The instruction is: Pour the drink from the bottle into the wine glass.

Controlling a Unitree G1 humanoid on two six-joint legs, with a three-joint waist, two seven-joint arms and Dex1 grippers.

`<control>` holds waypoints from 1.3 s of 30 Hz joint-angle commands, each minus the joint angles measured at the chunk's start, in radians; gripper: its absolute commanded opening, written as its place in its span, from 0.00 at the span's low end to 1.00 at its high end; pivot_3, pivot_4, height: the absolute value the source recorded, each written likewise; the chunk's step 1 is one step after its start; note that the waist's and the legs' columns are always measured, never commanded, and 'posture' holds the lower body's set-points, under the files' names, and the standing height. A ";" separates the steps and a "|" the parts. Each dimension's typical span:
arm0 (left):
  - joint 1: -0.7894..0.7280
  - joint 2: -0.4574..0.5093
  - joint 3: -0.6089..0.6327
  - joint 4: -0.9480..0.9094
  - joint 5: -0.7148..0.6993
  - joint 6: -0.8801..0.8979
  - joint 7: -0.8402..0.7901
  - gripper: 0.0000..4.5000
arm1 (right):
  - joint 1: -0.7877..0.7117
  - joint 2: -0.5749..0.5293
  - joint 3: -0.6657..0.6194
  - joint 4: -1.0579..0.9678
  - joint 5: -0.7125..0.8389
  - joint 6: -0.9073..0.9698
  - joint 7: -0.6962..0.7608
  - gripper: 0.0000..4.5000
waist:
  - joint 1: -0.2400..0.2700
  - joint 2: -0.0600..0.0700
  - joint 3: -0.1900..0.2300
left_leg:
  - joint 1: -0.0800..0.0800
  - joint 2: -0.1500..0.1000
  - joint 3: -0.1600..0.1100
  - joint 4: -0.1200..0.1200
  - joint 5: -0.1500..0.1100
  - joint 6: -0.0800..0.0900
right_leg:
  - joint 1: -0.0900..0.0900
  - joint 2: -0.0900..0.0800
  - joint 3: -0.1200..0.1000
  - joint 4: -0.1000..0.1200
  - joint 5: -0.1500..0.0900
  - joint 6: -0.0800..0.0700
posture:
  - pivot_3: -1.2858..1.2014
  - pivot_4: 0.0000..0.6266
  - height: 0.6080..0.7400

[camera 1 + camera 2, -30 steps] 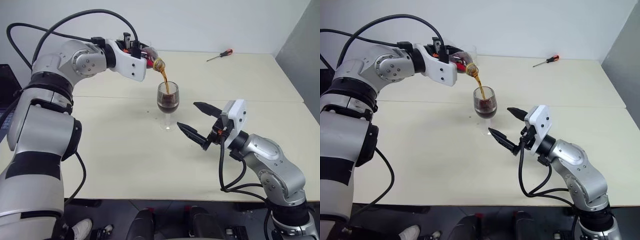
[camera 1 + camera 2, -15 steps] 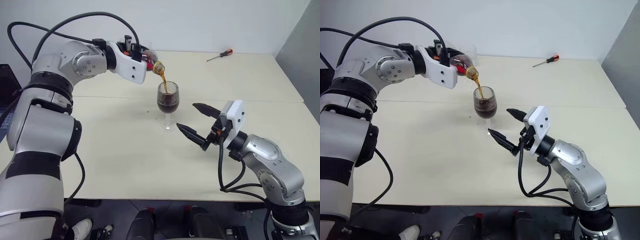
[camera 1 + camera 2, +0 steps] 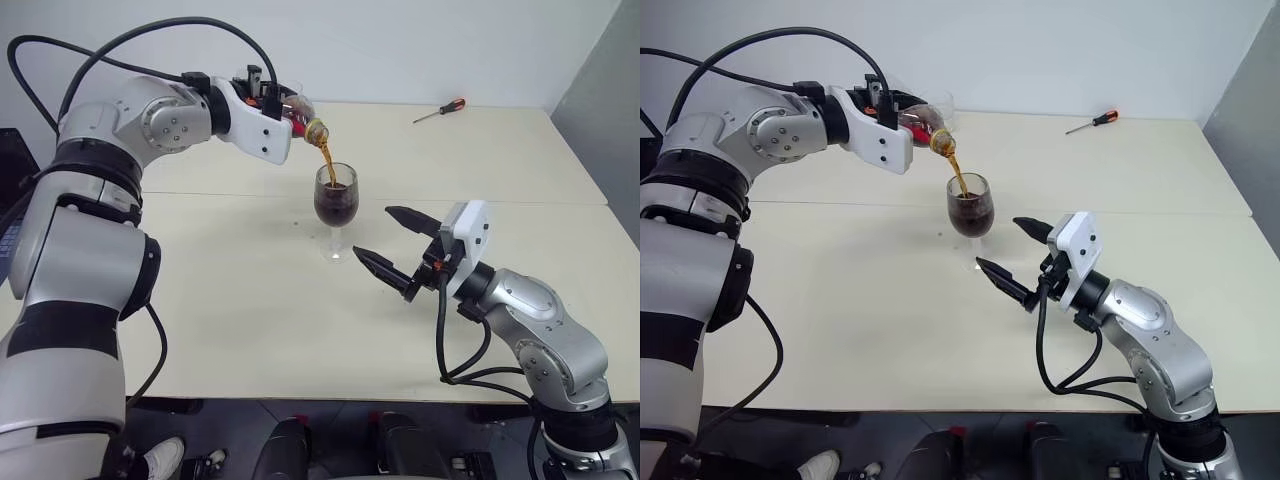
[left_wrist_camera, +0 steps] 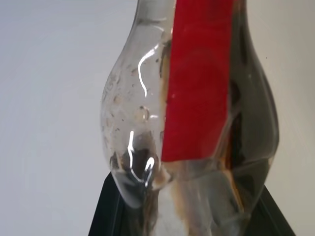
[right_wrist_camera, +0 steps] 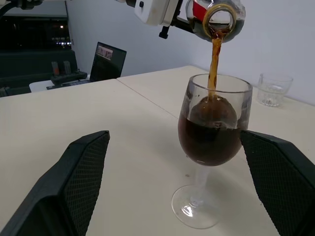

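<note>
Cola-dark drink (image 3: 327, 162) runs in a thin stream from the tipped bottle (image 3: 923, 124), which the left end effector (image 3: 262, 100) has clamped by its body, neck angled down and toward the right. The wine glass (image 3: 335, 207) stands on the desk (image 3: 230, 300) directly below the bottle mouth and just beyond the tips of the right end effector (image 3: 396, 245), whose two black fingers are spread wide apart and touching nothing. In the right wrist view the bowl looks somewhat over half full, with the stream landing inside the rim.

Overfilling is the main risk, in my judgement: the level is already high in the bowl, and if the tilt is held too long the drink will spill over the rim onto the desk. A small sideways drift of the left end effector would put the stream on the rim or outside it. The glass is tall on a thin stem and unsupported; a nudge from either right finger could topple it. A clear tumbler (image 5: 273, 89) and a screwdriver (image 3: 440, 110) lie well beyond the right end effector, out of the way.
</note>
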 commanded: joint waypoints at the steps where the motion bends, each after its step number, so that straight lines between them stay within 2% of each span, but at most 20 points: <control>1: -0.032 0.015 0.027 -0.002 -0.034 -0.003 0.004 0.25 | -0.016 0.002 -0.006 -0.021 0.000 -0.026 0.006 1.00 | 0.000 0.000 0.000 | 0.000 0.000 0.000 0.000 0.000 0.000 | 0.000 0.000 0.000 0.000 0.000 0.000 | 0.52 0.24 1.00; 18: 0.140 -0.086 0.251 -0.033 -0.365 0.047 -0.295 0.25 | -0.029 -0.002 -0.010 -0.001 -0.006 -0.032 0.009 1.00 | 0.001 0.000 0.000 | 0.000 0.000 0.000 0.001 0.000 0.000 | 0.000 0.000 0.000 0.000 0.000 0.000 | 0.52 0.24 1.00; 26: 0.205 -0.180 0.471 -0.093 -0.635 0.295 -0.401 0.25 | -0.033 -0.003 -0.014 -0.018 0.011 -0.018 0.008 1.00 | -0.001 0.000 0.000 | 0.000 0.000 -0.001 0.001 0.000 0.000 | 0.000 0.000 0.000 0.001 0.000 0.000 | 0.52 0.24 1.00; 31: 0.291 -0.212 0.564 -0.208 -0.747 0.440 -0.382 0.25 | -0.022 -0.012 -0.011 -0.041 0.019 -0.008 0.008 1.00 | -0.002 0.000 0.000 | 0.000 0.000 -0.002 0.001 0.000 0.000 | 0.000 0.000 0.000 0.001 0.000 0.000 | 0.52 0.24 1.00; 39: 0.507 -0.219 0.682 -0.465 -0.846 0.646 -0.197 0.25 | 0.029 -0.034 -0.009 -0.100 0.029 0.017 0.010 1.00 | 0.000 0.000 0.000 | 0.000 0.001 -0.004 0.001 0.000 0.000 | 0.000 -0.002 0.001 0.001 0.000 0.000 | 0.52 0.24 1.00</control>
